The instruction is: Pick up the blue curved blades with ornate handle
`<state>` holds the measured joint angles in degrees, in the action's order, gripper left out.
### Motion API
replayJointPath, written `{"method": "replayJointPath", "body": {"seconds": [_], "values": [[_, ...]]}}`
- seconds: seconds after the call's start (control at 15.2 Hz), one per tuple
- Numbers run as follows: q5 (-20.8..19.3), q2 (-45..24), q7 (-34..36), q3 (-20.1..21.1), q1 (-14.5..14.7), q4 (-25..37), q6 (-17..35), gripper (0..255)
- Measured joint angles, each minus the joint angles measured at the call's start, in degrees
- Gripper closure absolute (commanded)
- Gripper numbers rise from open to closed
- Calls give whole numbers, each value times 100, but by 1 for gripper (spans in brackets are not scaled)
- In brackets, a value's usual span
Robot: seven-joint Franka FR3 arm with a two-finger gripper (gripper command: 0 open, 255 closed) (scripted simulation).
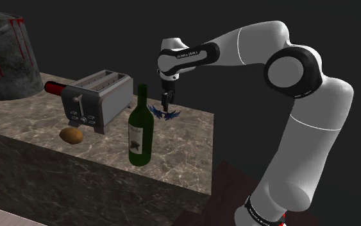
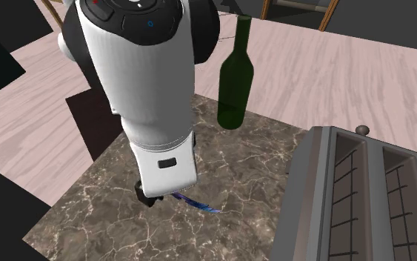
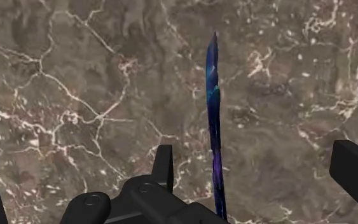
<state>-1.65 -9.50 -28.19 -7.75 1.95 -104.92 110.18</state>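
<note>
1. On the brown marble counter (image 1: 179,149), close to its far edge in the shoulder view, lie the blue curved blades (image 1: 167,114). In the second exterior view they rest on the stone, partly hidden under the arm's wrist.
2. Seen along the hand in the wrist view, one slim blue blade runs away from the gripper, edge-on. A dark knobbed form sits at its near end; I cannot tell whether that is the handle.
3. The gripper (image 1: 166,103) hangs straight over the blades, pointing down. Its fingers (image 3: 355,172) stand wide apart, one on each side of the blade, and grasp nothing.
4. A green wine bottle (image 1: 140,128) stands upright just beside the blades, nearer the shoulder camera.
5. A silver two-slot toaster (image 1: 99,99) sits to the shoulder view's left of the bottle. A potato (image 1: 72,135) lies in front of it and a red cylinder (image 1: 57,88) behind it.
6. A grey pot (image 1: 6,61) streaked with red stands at the shoulder view's far left.
7. Pale wooden floor (image 2: 347,74) spreads beyond the counter in the second exterior view.
</note>
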Motion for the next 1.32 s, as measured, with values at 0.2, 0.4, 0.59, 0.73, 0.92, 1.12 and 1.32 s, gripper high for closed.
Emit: {"method": "replayJointPath", "body": {"seconds": [0.2,0.4,0.59,0.73,0.92,1.12,1.32], "values": [[-16,-547,-269,30,-17,490,-27,0],[-11,-719,-312,41,-22,499,123,0],[-4,-816,-318,43,-30,389,328,0],[-2,-841,-313,46,-28,340,401,255],[-2,-845,-311,46,-27,328,420,255],[-2,-845,-311,46,-28,326,422,255],[-2,-845,-311,45,-28,326,422,255]]}}
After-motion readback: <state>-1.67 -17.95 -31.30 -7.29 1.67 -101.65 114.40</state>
